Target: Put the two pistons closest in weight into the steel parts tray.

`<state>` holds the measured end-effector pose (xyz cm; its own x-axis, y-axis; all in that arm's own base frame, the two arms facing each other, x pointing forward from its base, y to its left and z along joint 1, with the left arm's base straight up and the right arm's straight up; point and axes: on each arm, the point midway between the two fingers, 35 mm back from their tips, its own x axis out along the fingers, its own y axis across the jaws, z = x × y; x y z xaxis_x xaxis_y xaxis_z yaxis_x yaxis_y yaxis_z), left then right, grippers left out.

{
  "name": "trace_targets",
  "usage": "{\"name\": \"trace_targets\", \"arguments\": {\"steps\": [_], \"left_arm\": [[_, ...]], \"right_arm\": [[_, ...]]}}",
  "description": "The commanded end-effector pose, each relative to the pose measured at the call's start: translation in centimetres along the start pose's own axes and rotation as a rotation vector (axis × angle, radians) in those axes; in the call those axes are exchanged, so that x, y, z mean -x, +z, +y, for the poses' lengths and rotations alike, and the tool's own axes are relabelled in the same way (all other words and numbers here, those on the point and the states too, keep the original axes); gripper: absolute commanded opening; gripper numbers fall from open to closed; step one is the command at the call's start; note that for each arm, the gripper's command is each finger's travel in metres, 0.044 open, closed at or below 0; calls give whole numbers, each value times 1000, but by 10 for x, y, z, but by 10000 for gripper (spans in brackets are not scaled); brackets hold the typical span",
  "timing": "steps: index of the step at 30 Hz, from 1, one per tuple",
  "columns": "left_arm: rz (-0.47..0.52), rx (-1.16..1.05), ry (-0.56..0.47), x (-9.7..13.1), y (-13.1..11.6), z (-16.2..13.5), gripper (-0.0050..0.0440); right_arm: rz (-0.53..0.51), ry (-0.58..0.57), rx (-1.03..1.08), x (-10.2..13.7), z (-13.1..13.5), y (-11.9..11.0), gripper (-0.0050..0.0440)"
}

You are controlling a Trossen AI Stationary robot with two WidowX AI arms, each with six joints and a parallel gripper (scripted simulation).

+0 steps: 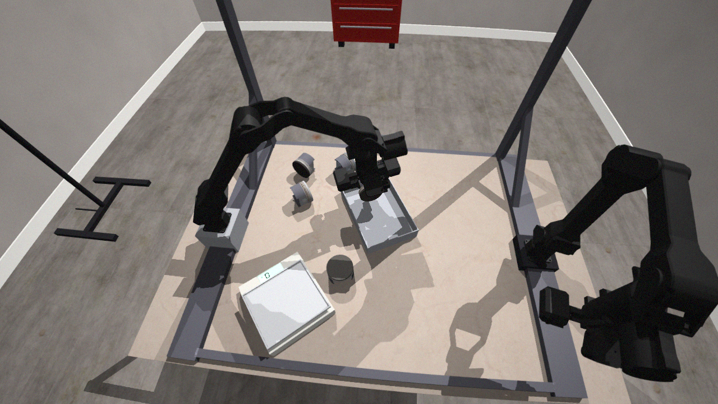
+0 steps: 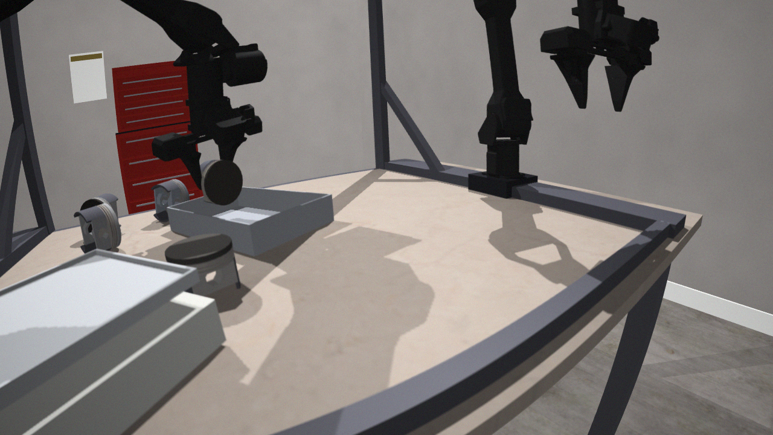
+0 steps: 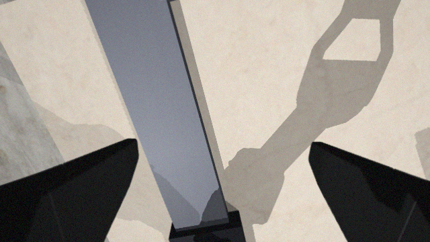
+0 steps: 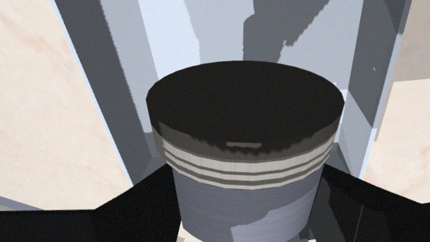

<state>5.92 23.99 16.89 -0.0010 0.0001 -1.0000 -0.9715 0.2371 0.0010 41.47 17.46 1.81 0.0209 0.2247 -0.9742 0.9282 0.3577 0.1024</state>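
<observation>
Here, my right jaws (image 1: 366, 188) (image 2: 212, 176) grip a piston (image 1: 371, 193) (image 2: 222, 182) (image 4: 246, 111) over the tray (image 1: 383, 235) (image 2: 291, 219) (image 4: 218, 30). My left jaws (image 2: 599, 108) stand wide, holding nothing.

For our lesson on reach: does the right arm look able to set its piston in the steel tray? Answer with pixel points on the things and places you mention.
Probably yes: the right gripper (image 1: 369, 191) (image 2: 214, 167) (image 4: 238, 161) holds the piston (image 1: 371, 193) (image 2: 222, 182) (image 4: 245, 104) over the tray (image 1: 393, 240) (image 2: 291, 222) (image 4: 386, 84), with nothing seen between them.

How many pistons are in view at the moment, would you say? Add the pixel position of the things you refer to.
5: one in the right tool (image 1: 372, 193) (image 2: 214, 176) (image 4: 248, 198), over the tray (image 1: 392, 244) (image 2: 291, 219) (image 4: 111, 134); one upright by the scale (image 1: 287, 306) (image 2: 81, 302); two left of the tray in the top view; one at its far end, partly hidden.
</observation>
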Motion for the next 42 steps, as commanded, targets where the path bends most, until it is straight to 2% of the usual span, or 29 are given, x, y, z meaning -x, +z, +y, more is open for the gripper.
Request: {"name": "trace_targets", "arguments": {"steps": [1,9,11,12,14,17,23,42], "left_arm": [[-18,-2,-1,5,4,0,400],[-18,-2,-1,5,4,0,400],[-18,-2,-1,5,4,0,400],[-18,-2,-1,5,4,0,400],[-18,-2,-1,5,4,0,400],[-18,-2,-1,5,4,0,400],[-18,-2,-1,5,4,0,400],[-18,-2,-1,5,4,0,400]], "right_arm": [[0,23,10,0,4,-4,158],[-1,24,10,-13,4,-2,158],[-1,24,10,-13,4,-2,158],[-1,52,16,-4,10,-4,158],[0,24,10,-18,4,-2,158],[0,23,10,-23,3,-1,158],[-2,65,19,-10,13,-4,158],[-1,39,13,-22,7,-1,158]]}}
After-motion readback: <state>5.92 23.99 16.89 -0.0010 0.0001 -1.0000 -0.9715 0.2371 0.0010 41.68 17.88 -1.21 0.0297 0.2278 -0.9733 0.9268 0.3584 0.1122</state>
